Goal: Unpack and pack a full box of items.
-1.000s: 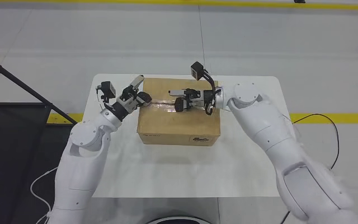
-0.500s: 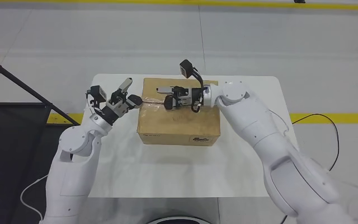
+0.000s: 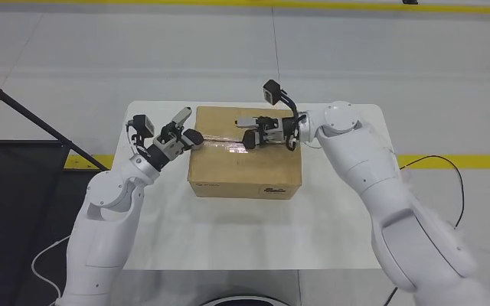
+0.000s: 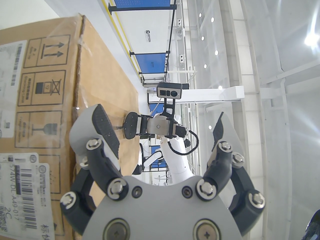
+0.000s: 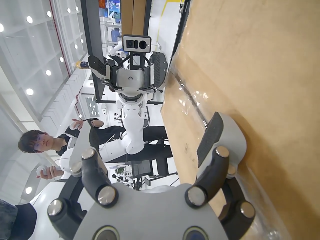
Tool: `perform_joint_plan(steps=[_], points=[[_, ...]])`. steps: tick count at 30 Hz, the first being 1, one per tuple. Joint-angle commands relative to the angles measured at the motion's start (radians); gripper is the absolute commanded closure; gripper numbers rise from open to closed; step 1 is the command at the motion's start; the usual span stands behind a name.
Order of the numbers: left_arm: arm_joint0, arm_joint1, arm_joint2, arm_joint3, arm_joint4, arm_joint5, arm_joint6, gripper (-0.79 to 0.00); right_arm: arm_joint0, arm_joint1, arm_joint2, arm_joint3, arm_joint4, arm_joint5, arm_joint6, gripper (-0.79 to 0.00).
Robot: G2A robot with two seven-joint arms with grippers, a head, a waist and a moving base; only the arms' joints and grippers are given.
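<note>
Back comes the right arm: half a second ago it was stretched farther along the lid toward the left side, and now it has drawn in to about the middle of the top. The left arm, which had swung out wide of the cardboard, has closed in again on the end face.

So here's the picture. The box (image 3: pixel 245 168) sits square in the middle of the counter (image 3: pixel 337 229), flaps down, with a strip of clear tape (image 5: pixel 190 98) running along the centre seam. Nothing is out of it yet. The right fingers (image 5: pixel 210 136) are spread apart with nothing between them. One pad lies down on the lid right at the taped seam, and the other hangs out in the air off the surface. The left fingers (image 4: pixel 105 128) are spread wide too, holding nothing, just beside the end of the box where the seam comes over the edge. One pad sits close to that top edge, though whether it's actually touching, I can't say from here.

By my reading we're at the very start, the opening step, with both arms working the seal from opposite ends. What comes next looks tricky: that tape is slick and flat, so a fingertip has to catch an end or press down through the gap between the flaps. The other arm will probably need to brace the box, or it may simply slide across the counter.
</note>
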Motion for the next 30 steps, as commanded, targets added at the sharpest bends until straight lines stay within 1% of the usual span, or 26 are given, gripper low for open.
perform_joint_plan(steps=[1, 8, 14, 23, 30], points=[[-0.002, 0.001, 0.007, 0.000, 0.001, 0.000, 0.003, -0.785, -0.004, 0.016, 0.014, -0.016, -0.021, 0.007, 0.013, -0.785], [-0.010, 0.002, 0.028, 0.002, -0.003, -0.001, 0.014, -0.785, -0.052, 0.081, 0.072, -0.106, -0.115, 0.057, -0.017, -0.785], [-0.015, 0.003, 0.041, 0.003, -0.003, -0.002, 0.020, -0.785, -0.122, 0.152, 0.169, -0.187, -0.145, 0.080, -0.015, -0.785], [-0.023, 0.007, 0.058, 0.015, 0.005, 0.000, 0.026, -0.785, -0.294, 0.258, 0.354, -0.430, -0.201, 0.150, -0.032, -0.785], [-0.028, 0.009, 0.071, 0.022, 0.006, 0.002, 0.034, -0.785, -0.435, 0.313, 0.487, -0.605, -0.208, 0.192, -0.054, -0.785]])
